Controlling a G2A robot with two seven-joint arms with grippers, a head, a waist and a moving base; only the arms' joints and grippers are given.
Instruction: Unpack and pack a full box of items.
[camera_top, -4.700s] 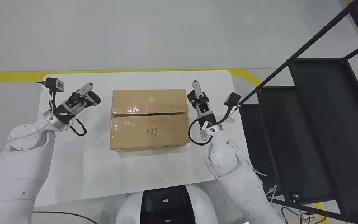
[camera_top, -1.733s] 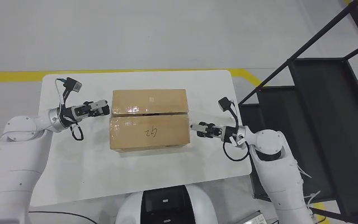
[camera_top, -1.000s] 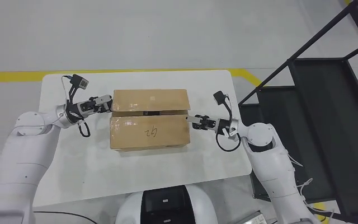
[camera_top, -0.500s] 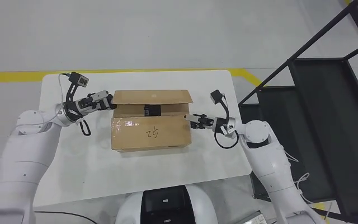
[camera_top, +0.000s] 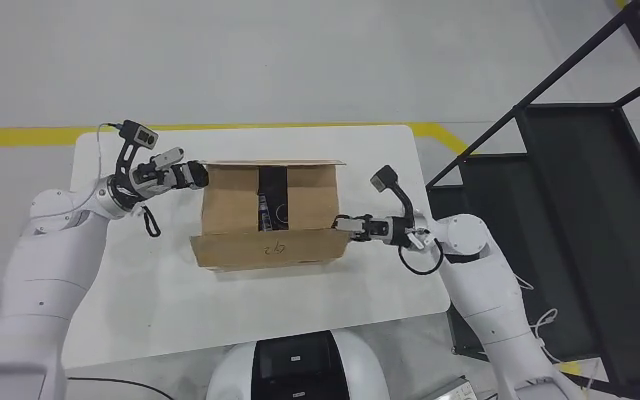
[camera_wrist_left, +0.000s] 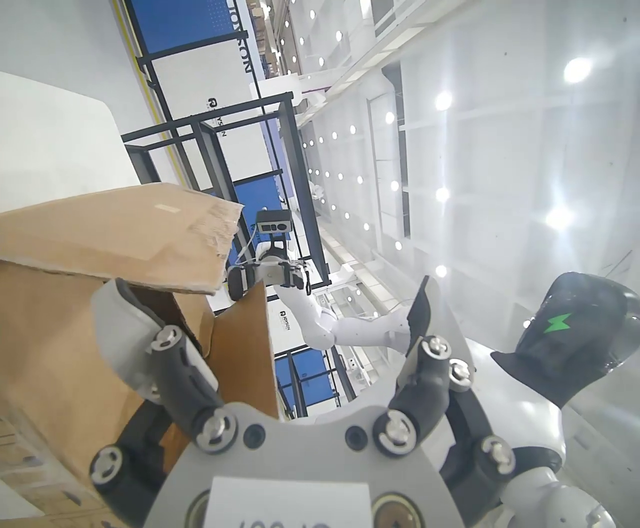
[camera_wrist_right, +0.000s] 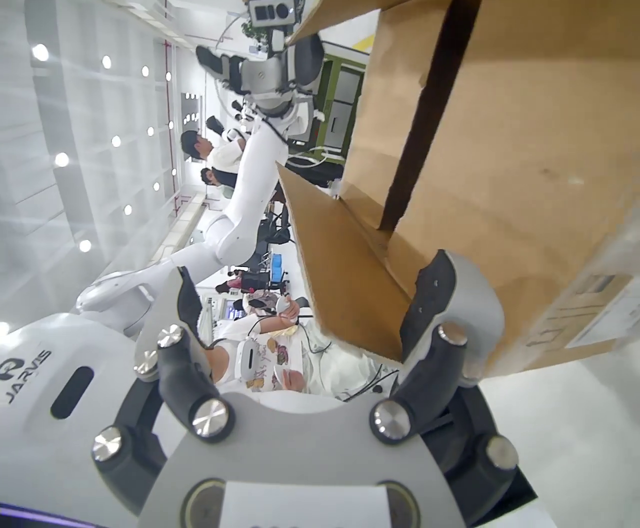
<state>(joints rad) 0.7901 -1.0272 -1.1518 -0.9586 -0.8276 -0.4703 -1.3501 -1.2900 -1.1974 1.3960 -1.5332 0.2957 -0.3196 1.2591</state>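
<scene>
I see the cardboard box at the centre of the table, its 2 long flaps lifted. The left gripper at the box's far-left corner and the right gripper at its near-right corner are both spread wide, gripping nothing.

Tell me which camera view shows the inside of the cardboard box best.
The top view: it looks straight down into the opened cardboard box, where dark contents show in the gap between the inner flaps. Both wrist views catch raised flaps and outer walls from low down, with the inside hidden.
</scene>
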